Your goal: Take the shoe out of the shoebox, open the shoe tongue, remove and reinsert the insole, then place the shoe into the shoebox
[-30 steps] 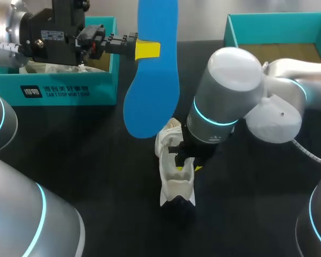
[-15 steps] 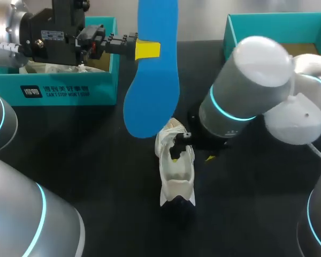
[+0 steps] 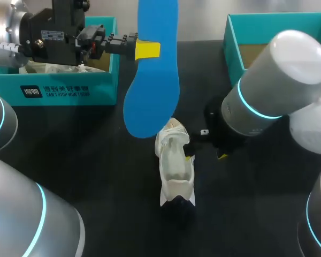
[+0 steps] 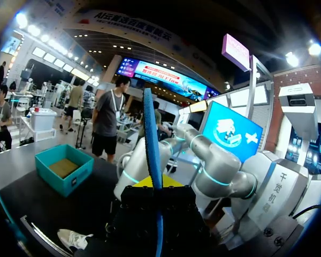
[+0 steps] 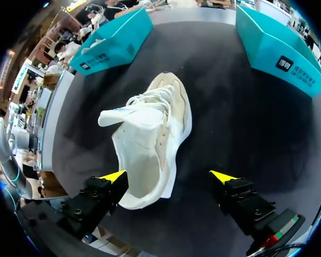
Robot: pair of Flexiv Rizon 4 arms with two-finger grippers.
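A white shoe [image 3: 175,168] lies on the black table, its tongue [image 5: 129,116] lifted up. My left gripper [image 3: 147,49] is shut on a blue insole [image 3: 152,80], which hangs upright in the air above and behind the shoe. In the left wrist view the insole [image 4: 151,139] stands edge-on between the fingers of the left gripper [image 4: 158,184]. My right gripper [image 3: 206,156] is open just right of the shoe. In the right wrist view the right gripper [image 5: 167,176] has its fingers wide apart, and the shoe [image 5: 150,144] lies ahead of them, nearer one finger, with nothing gripped.
A teal shoebox [image 3: 69,91] with paper inside stands at the back left. A second teal box [image 3: 241,32] stands at the back right, partly behind my right arm [image 3: 273,91]. Both boxes [image 5: 115,40] [image 5: 281,51] lie beyond the shoe in the right wrist view.
My right gripper has opened, let go of the shoe and drawn back to the right. The shoe's tongue stays raised. The left arm and insole have not moved.
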